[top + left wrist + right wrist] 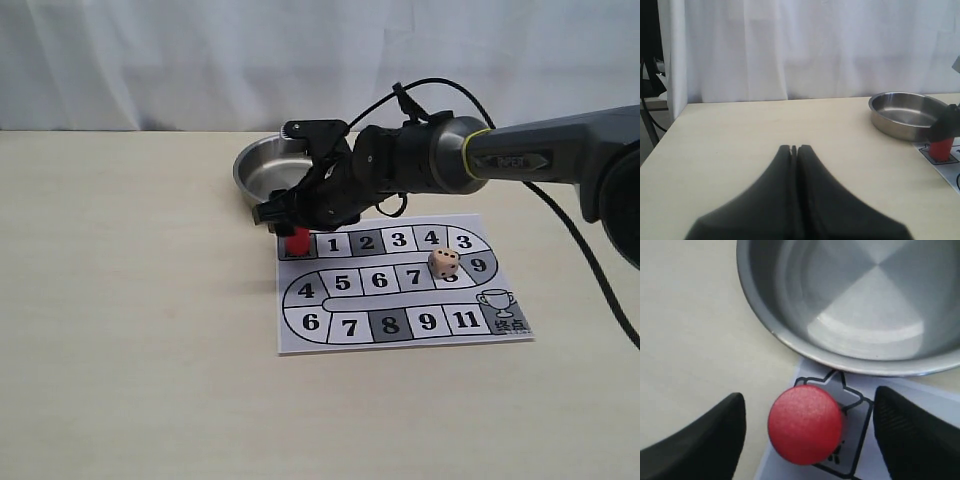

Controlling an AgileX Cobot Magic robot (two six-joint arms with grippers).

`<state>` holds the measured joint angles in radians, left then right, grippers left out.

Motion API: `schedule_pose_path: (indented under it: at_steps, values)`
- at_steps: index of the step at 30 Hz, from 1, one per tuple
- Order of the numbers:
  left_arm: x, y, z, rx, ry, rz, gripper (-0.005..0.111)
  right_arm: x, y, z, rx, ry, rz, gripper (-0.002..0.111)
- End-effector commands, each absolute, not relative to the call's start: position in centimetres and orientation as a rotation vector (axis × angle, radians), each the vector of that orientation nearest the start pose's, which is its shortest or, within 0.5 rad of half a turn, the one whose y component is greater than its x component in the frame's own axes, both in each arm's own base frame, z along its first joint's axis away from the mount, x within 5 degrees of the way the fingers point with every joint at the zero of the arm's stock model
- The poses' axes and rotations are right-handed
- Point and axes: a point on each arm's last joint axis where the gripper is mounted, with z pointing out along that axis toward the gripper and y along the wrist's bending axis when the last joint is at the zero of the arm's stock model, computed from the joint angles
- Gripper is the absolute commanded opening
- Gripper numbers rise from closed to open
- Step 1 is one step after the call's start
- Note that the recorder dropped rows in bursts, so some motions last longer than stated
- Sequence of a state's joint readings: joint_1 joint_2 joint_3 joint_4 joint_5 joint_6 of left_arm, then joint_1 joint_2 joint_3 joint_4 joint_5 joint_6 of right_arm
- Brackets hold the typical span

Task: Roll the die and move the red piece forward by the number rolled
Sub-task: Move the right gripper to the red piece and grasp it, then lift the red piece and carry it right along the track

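On the pale table (120,350), the red piece (297,241) sits half hidden under the right fingers (700,440), spread wide around it; left fingers (785,200) pressed together.

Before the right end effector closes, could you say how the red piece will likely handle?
The red piece, seemingly a solid cylinder, is probably rigid. Its round side could slip; standing upright, it might tip if nudged.

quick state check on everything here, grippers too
die: at rest on the board, free
red piece: upright on the square before 1, ungripped
right gripper: open, straddling the red piece
left gripper: shut, empty
bowl: upright, empty
board: flat on the table
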<state>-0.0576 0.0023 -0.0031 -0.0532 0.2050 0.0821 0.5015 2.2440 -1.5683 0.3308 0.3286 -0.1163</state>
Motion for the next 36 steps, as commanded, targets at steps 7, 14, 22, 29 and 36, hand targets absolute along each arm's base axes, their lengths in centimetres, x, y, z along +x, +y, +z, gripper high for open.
schedule_pose_path:
  at_steps: [7, 14, 22, 29, 36]
  values:
    - [5.6, -0.4, 19.5, 0.078, 1.678, -0.035, 0.0, 42.0, 24.1, 11.5, -0.405, 2.496, 0.423, 0.059]
    - [5.6, -0.4, 19.5, 0.078, 1.678, -0.035, 0.0, 42.2, 24.1, 11.6, -0.398, 2.477, 0.423, 0.059]
    - [5.6, -0.4, 19.5, 0.078, 1.678, -0.035, 0.0, 42.2, 24.2, 11.7, -0.365, 2.475, 0.443, 0.059]
    - [5.6, -0.4, 19.5, 0.078, 1.678, -0.035, 0.0, 42.2, 24.2, 11.6, -0.369, 2.485, 0.444, 0.014]
    - [5.6, -0.4, 19.5, 0.078, 1.678, -0.035, 0.0, 41.4, 24.0, 14.9, -0.467, 2.483, 0.425, 0.004]
